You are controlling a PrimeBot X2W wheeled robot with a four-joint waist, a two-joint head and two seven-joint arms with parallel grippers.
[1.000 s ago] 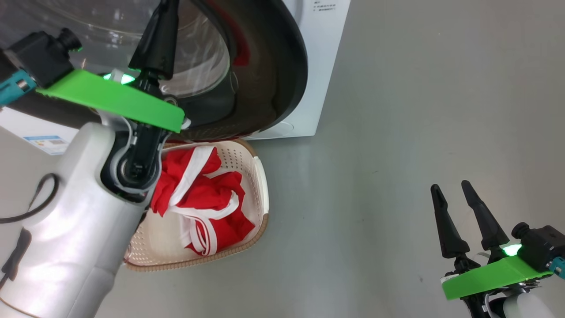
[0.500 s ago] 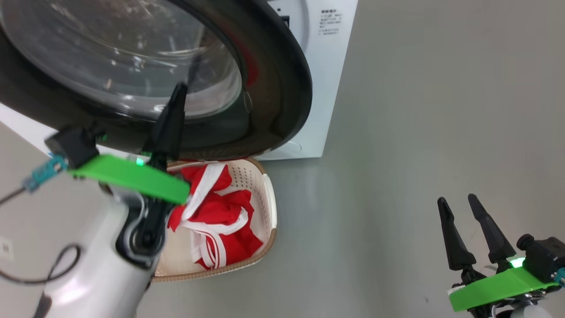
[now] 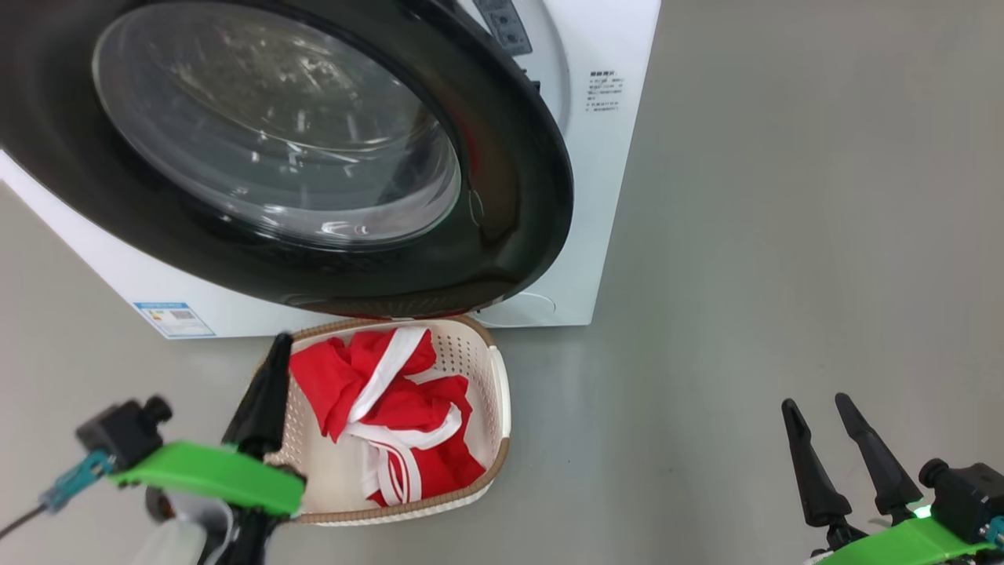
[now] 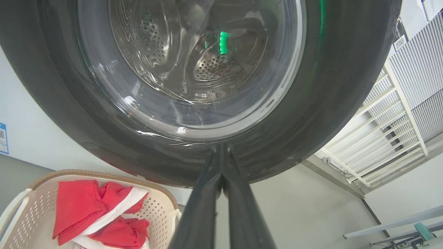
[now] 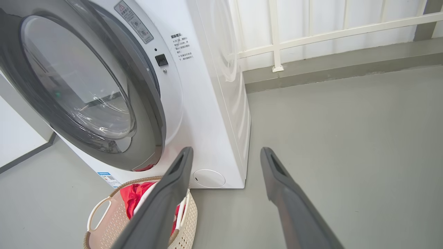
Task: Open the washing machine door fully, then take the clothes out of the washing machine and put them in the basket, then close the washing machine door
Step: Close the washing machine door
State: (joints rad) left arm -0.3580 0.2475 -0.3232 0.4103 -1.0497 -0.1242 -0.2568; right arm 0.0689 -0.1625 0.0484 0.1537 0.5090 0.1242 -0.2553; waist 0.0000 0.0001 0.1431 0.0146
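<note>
left gripper clenched, empty | right gripper splayed, empty | clothes in basket beside left gripper | washing machine door beyond its fingertips | blue label sticker on washing machine: print unreadable

Left gripper, long dark fingers pressed together, drops away from large round washing machine door with glossy black rim. Now off glass, low over left rim of cream perforated plastic basket. Pale forearm sinks almost out of head view. Camera shifts too: whole scene slides down-right.
</note>
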